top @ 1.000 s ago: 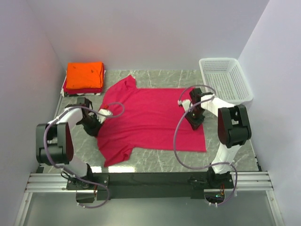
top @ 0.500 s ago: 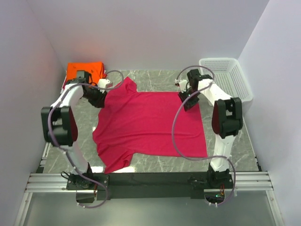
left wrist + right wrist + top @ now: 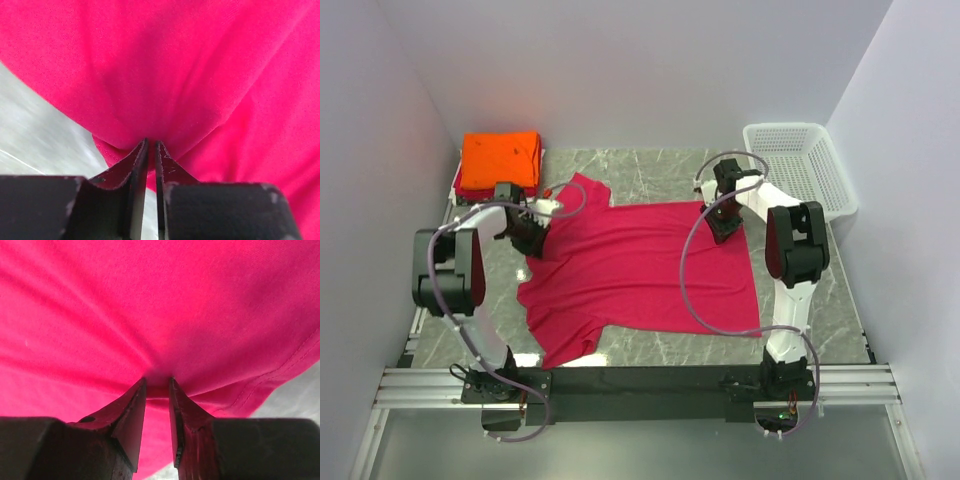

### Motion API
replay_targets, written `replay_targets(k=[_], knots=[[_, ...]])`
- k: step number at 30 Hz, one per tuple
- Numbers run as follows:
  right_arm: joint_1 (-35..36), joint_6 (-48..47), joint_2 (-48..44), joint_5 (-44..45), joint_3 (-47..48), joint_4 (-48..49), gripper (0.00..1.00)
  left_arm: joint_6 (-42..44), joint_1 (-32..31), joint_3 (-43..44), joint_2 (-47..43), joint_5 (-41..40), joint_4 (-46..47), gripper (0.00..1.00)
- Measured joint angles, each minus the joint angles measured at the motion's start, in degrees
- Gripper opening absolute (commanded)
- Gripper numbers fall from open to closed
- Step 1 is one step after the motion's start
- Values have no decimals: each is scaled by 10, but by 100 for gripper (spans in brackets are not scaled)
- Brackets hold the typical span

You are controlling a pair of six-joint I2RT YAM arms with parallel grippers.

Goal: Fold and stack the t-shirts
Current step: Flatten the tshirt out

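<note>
A crimson-pink t-shirt [image 3: 640, 265] lies spread flat on the marble table [image 3: 660, 165], sleeves to the left and hem to the right. My left gripper [image 3: 532, 238] is at its far left shoulder, jaws nearly together and pinching a fold of the pink fabric [image 3: 175, 65]. At the far right hem corner my right gripper [image 3: 722, 222] is partly open on a bunched fold of the same shirt [image 3: 150, 300]. In the left wrist view the gripper [image 3: 151, 142] holds cloth at its tips; so does the gripper [image 3: 157, 380] in the right wrist view. A folded orange t-shirt [image 3: 500, 158] tops a red one [image 3: 495, 190] at the back left.
A white mesh basket [image 3: 800, 170] stands at the back right against the wall. Walls close in on the left, right and back. The metal rail [image 3: 640, 385] with both arm bases runs along the near edge.
Both grippers moved toward the back wall, then came back a little nearer. The shirt now lies flatter and more stretched out.
</note>
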Motion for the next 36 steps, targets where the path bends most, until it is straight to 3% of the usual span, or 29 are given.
replay_targets(k=[2, 4, 9, 14, 18, 26, 32, 36], knots=[[0, -13, -21, -1, -32, -1, 33, 7, 0, -45, -37, -4, -12, 20], [0, -25, -41, -7, -62, -7, 37, 14, 0, -68, -61, -6, -40, 30], [-2, -35, -64, -20, -84, -22, 40, 9, 2, -12, -56, 7, -107, 37], [-9, -19, -63, -15, -31, -17, 36, -20, 1, 176, -8, 45, -97, 35], [-10, -14, -48, -2, 35, -12, 26, -48, -7, 239, 33, 61, -75, 32], [-10, -18, 17, 8, 57, -25, 12, -75, -40, 215, 98, 68, -78, 26], [-10, -21, 37, 24, 63, -40, 11, -81, -53, 168, 104, 56, -80, 21], [-10, -14, 75, 35, 124, -63, 11, -100, -54, 197, 142, 45, -83, 20]])
